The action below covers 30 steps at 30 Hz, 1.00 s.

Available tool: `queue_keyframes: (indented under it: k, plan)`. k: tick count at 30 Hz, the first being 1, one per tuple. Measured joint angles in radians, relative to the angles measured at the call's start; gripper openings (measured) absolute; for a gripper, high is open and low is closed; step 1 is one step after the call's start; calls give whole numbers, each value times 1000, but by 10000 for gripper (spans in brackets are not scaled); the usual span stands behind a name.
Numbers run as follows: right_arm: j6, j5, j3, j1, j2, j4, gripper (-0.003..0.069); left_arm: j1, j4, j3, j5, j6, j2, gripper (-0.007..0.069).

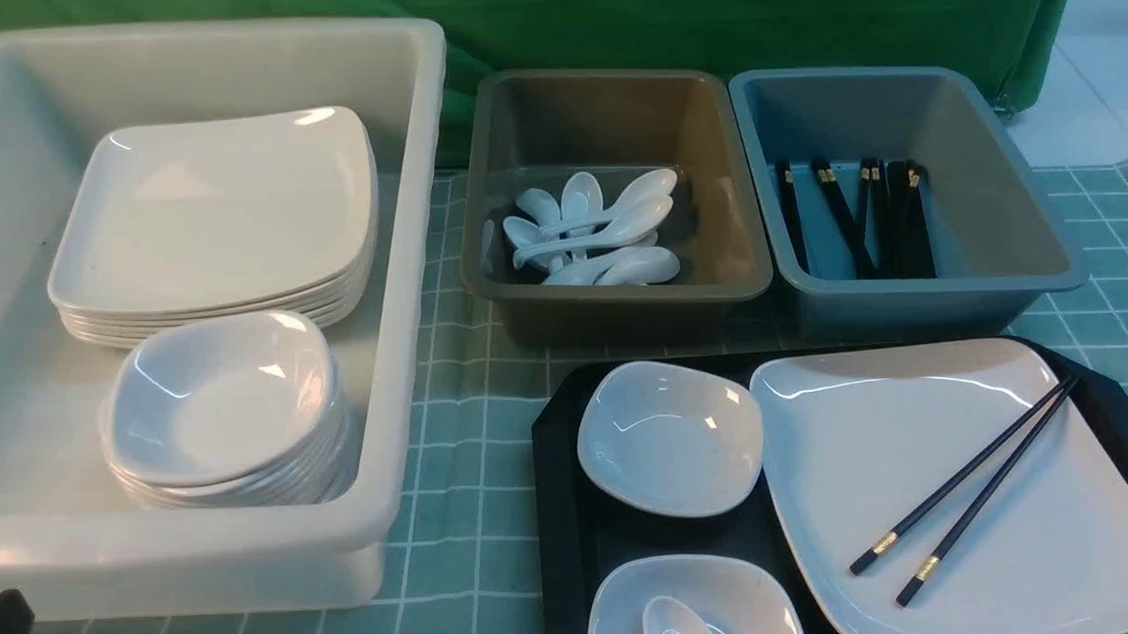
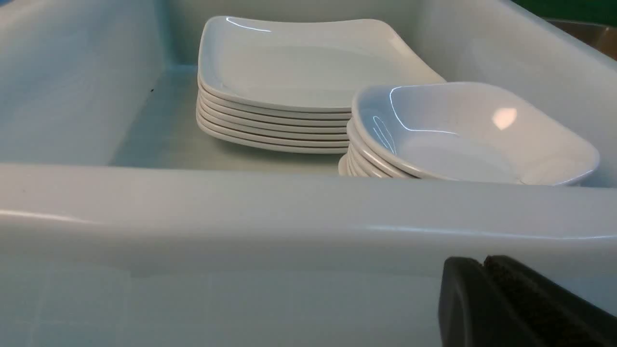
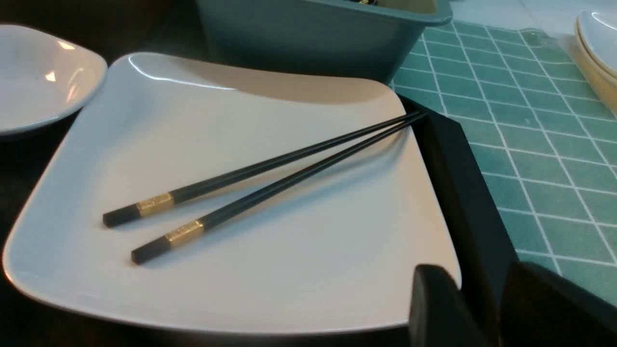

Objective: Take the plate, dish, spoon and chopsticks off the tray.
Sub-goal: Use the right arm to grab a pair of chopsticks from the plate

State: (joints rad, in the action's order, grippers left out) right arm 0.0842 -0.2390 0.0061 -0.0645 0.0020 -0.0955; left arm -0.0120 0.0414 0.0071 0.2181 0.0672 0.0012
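Plate [image 1: 868, 438]: fills the right part of the tray [image 1: 556, 505].
Chopsticks [image 1: 962, 475]: lie side by side across the plate, with gold-banded ends toward the tray's near edge and tips at its far right corner.
Dish [image 1: 670, 437]: tray's far left part, just beside the plate.
Spoon [image 1: 673, 625]: in a second dish [image 1: 724, 588] at the tray's near left.
Left claw [image 2: 482, 262]: pads pressed together, empty, well left of the tray.
Right claw [image 3: 482, 272]: fingers apart, gripping nothing, at the tray's right rim.

Bright, even overhead light leaves white glare streaks on the plate [image 1: 907, 455] and soft shadows under the chopsticks [image 1: 964, 477].
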Motion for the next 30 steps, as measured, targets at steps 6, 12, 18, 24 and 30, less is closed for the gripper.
queue_keyframes:
  k: [6,12,18,24,30]
  plan:
    - [0,0,0,0,-1,0,242,0,0,0,0,0,0,17]
    - [0,0,0,0,-1,0,242,0,0,0,0,-1,0,17]
    - [0,0,0,0,-1,0,242,0,-7,0,0,0,0,17]
    - [0,0,0,0,-1,0,242,0,58,0,-143,-19,0,17]
    - [-19,33,0,0,-1,25,242,0,302,0,-399,-213,0,17]
